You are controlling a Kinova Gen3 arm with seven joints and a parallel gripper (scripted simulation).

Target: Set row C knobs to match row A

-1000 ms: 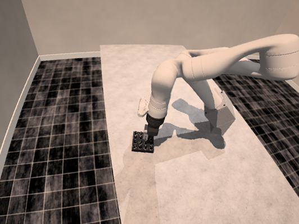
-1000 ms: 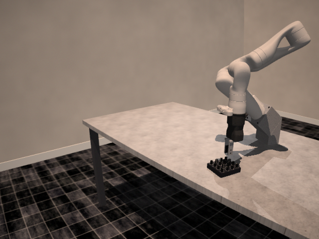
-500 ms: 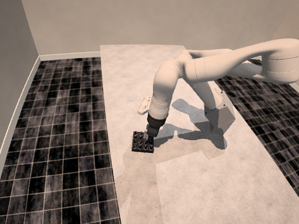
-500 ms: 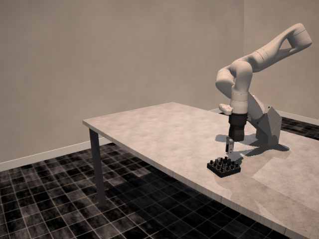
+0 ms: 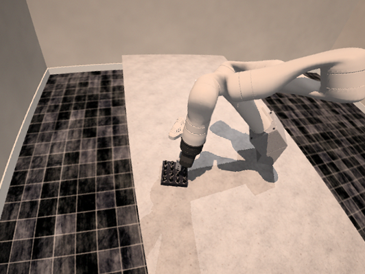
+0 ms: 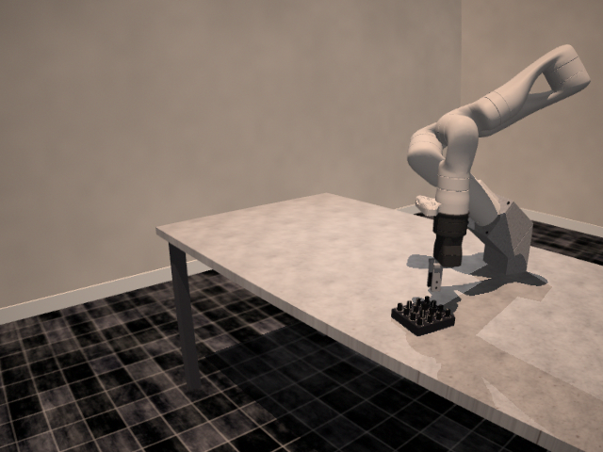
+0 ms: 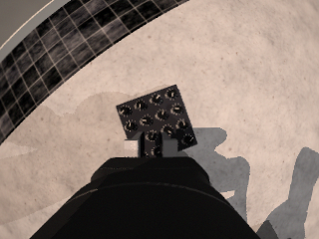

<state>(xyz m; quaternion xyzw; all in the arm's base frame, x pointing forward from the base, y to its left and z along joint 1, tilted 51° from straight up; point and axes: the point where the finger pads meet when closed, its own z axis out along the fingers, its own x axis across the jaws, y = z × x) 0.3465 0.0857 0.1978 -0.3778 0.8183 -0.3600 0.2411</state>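
The black knob box [image 5: 173,185] [image 6: 435,329] [image 7: 152,110] stands flat on the table, with several black knobs in a four-by-four grid. White lines on the knobs show faintly in the wrist view, but names and exact marks are too small to read. My gripper [image 5: 178,168] [image 6: 434,287] [image 7: 152,140] points down with its fingers parted partway and nothing seen held between them. Its fingertips are above the knob tops, over the box's side nearest the arm's base. In the wrist view the fingers and gripper body hide some knobs at the lower edge. The socket is not visible.
The grey arm base [image 5: 274,142] [image 6: 509,243] stands on the table [image 5: 266,242] [image 6: 292,252] beyond the box. The table's long edge runs near the box on the side away from the base. Arm shadows fall beside the box.
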